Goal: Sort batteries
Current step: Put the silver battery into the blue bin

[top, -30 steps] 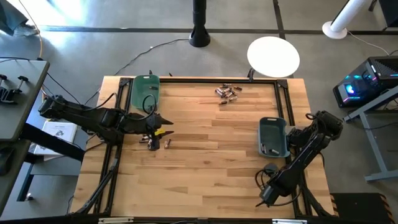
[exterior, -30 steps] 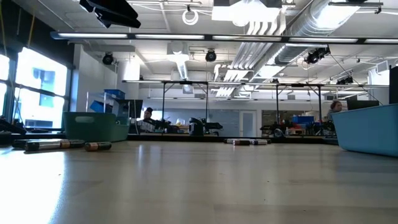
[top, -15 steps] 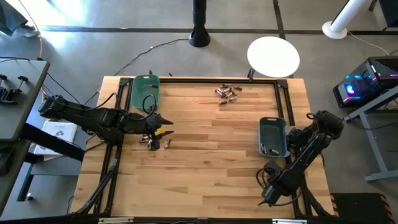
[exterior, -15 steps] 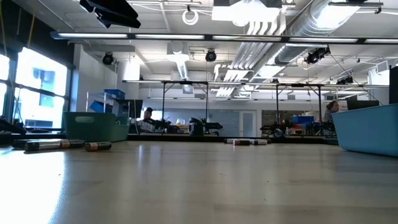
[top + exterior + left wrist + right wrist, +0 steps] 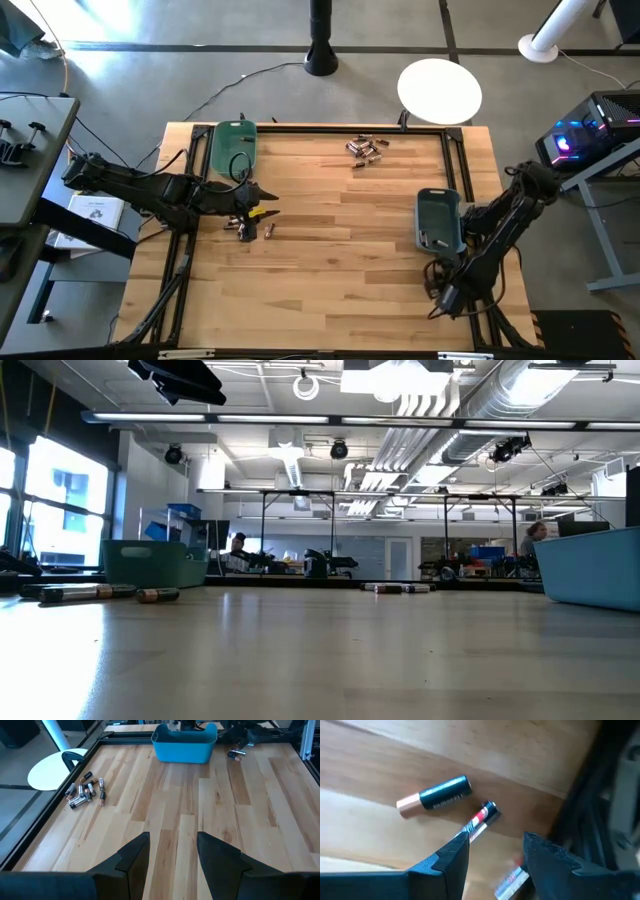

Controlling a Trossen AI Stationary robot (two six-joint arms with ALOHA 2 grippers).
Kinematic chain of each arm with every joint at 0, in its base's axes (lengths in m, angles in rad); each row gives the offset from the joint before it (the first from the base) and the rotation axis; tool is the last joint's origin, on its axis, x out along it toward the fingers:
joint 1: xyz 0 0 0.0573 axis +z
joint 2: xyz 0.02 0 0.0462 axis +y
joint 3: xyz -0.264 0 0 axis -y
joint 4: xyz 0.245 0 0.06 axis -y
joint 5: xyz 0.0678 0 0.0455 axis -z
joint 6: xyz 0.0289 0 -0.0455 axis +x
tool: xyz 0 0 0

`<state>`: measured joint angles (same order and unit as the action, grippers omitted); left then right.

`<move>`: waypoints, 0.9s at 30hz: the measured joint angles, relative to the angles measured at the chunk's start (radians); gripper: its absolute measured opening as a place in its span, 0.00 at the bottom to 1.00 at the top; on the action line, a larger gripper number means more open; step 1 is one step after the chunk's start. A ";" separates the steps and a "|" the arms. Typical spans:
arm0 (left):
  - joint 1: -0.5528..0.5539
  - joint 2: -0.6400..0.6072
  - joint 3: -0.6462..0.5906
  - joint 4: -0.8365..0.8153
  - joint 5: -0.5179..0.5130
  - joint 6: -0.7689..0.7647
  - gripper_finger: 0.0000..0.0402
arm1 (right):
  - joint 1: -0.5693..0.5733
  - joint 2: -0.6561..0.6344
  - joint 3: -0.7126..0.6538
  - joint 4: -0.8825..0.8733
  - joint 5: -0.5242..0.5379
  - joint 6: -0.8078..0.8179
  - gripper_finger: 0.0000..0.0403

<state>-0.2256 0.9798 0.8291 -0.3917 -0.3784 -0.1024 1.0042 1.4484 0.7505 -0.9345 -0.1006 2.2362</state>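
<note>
While the empty, open right gripper (image 5: 492,847) hovers over a silvery battery (image 5: 479,822), it should straddle it squarely, avoiding the copper-topped battery (image 5: 434,796).

In the high view, a cluster of batteries (image 5: 365,150) lies at upper centre of the table (image 5: 330,270). One bin (image 5: 233,146) sits at the table's upper left, another bin (image 5: 438,220) at centre right. A few batteries (image 5: 250,228) lie below the upper-left bin.
</note>
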 joint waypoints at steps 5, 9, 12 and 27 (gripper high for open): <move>0.000 0.000 0.000 0.001 0.000 -0.002 0.39 | 0.000 -0.012 -0.069 0.082 0.014 0.037 0.45; 0.000 0.000 0.000 0.001 0.000 -0.017 0.39 | 0.000 -0.015 -0.099 0.148 0.016 0.015 0.45; 0.000 0.000 0.000 0.001 0.000 -0.017 0.39 | 0.000 -0.015 -0.103 0.158 0.017 0.006 0.45; 0.000 0.000 0.000 0.000 0.004 -0.038 0.39 | -0.001 -0.010 -0.081 0.182 0.011 -0.095 0.04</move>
<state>-0.2256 0.9798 0.8295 -0.3916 -0.3745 -0.1408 1.0033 1.4388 0.6693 -0.7528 -0.0898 2.1414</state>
